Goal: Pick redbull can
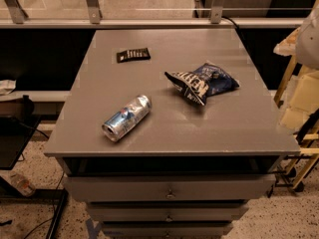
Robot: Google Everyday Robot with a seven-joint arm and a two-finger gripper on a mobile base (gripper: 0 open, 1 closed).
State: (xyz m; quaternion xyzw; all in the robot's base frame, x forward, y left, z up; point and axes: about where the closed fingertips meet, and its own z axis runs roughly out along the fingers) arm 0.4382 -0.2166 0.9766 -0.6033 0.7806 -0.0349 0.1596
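- Progress — nothing of the pick is showing as done: the redbull can (126, 118) is lying on its side on the grey worktop (164, 44), untouched and not yet lifted.
- Pincer — not something I can make out in the view, so I cannot tell whether it is wide, narrow or holding anything. A pale rounded shape (310, 34) is cutting into the right edge; whether it belongs to the robot I cannot tell.
- Left to do, as I judge it: the approach, the closing on the can and the lift.
- The can is sitting in the front-left part of the worktop, its long axis running on a diagonal, one round end facing the front-left corner and the other pointing back toward the middle.
- Edges — the can's nearer end is lying near the front edge and not far from the left edge. Being round and on its side, it is looking liable to roll if nudged, and a roll toward the front would be taking it off the worktop.
- Open room — bare surface is showing all round the can. The dark blue snack bag (202, 82) is resting well apart to the right and further back; the small black packet (133, 55) is lying well apart toward the back.
- Surroundings — a metal rail (149, 22) is running along the back edge, a wooden frame (299, 113) is standing just off the right side, and drawers (169, 188) are sitting below the front edge.
- A descent from above is looking the least hindered.
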